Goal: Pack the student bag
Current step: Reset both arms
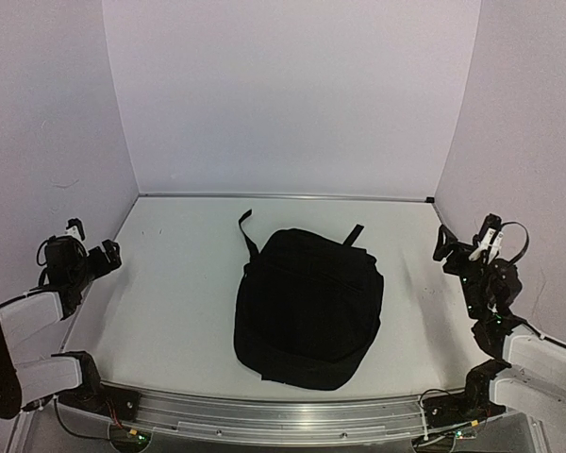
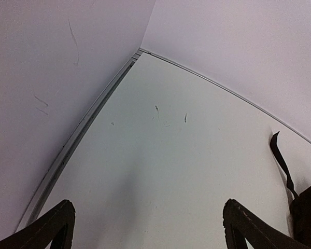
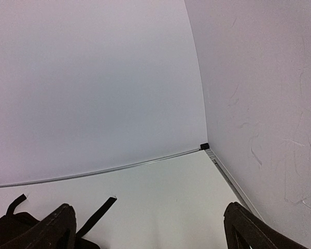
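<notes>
Black student bag (image 1: 307,307) lies flat, whether zipped unclear; left gripper (image 2: 149,203), right gripper (image 3: 150,206) spread wide, empty.

One student bag (image 1: 307,307) — and two grippers: left gripper (image 2: 147,210), right gripper (image 3: 149,210).

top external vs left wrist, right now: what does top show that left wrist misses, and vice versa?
Only top external: the whole student bag, lying mid-table with its straps toward the back wall, its second strap, and the right gripper out by the right wall.

Only left wrist: small dark scuff marks on the table, and the left gripper close up, fingers spread wide with nothing between them.

Both: the table, the left wall, the bag's left-side strap and a sliver of the bag.
</notes>
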You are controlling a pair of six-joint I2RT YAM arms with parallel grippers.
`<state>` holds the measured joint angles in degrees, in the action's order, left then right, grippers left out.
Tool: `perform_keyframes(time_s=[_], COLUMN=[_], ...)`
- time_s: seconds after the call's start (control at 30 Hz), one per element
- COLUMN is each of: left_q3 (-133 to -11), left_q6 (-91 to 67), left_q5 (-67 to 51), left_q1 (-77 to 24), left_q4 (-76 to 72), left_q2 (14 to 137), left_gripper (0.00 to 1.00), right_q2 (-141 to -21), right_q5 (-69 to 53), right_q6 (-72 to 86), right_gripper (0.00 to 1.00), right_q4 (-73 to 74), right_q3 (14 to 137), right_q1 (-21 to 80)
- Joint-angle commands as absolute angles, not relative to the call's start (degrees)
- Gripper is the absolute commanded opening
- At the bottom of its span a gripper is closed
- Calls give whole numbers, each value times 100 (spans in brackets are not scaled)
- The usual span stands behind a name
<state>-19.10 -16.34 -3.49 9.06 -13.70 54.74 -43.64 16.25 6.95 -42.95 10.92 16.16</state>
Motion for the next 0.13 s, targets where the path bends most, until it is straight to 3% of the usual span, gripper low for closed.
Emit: perform_keyframes(time_s=[0.0, 0.1], left_q3=[-1818, -1784], left_q6=[-1534, -1554], left_q5=[-486, -383], left_q1=[930, 932], left_q4=[-1946, -1945], left_q2=[5405, 5323], left_gripper=[100, 100], right_q2=[-4297, -4318], right_q5=[1774, 1787], right_q6=[555, 547], right_gripper=[98, 98], right_q4=[-4632, -4626], right_q3=[988, 972], right_q1=[1632, 1630])
